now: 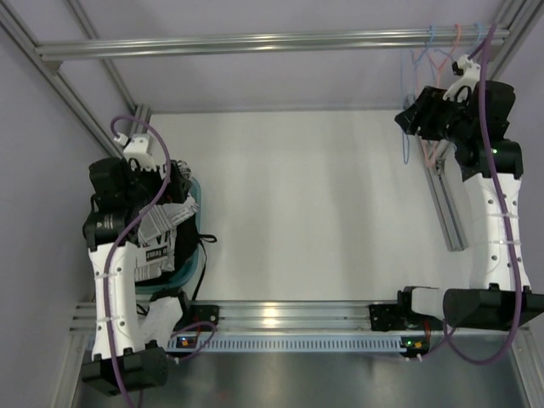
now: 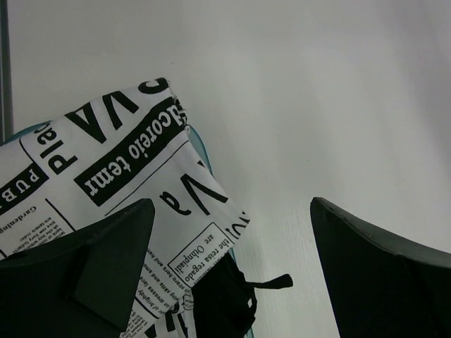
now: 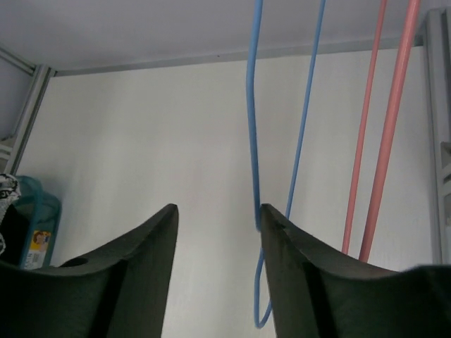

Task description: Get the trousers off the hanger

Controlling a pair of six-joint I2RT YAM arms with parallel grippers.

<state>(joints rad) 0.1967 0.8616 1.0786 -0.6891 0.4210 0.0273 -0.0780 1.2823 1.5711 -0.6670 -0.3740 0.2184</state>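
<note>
You are seeing the trousers (image 2: 120,162) lying clear of any hanger, draping over the rim of a teal basket (image 2: 202,146) at the left side of the table (image 1: 306,204). A black cloth (image 2: 225,296) is bunching just below them. The left gripper (image 2: 232,208) is hovering above the basket with its 2 fingers spreading wide and gripping nothing; in the left wrist view, 1 finger is overlapping the printed cloth. The hanger (image 3: 251,141) is hanging bare from the overhead rail (image 1: 255,41) at the far right, well apart from the trousers. The right gripper (image 3: 218,211) is sitting at that hanger, fingers parting narrowly. The blue wire is running down just beside the inner edge of 1 finger, its lower loop showing in the gap, unclamped. A pink hanger (image 3: 384,127) is hanging just beside the blue one
</note>
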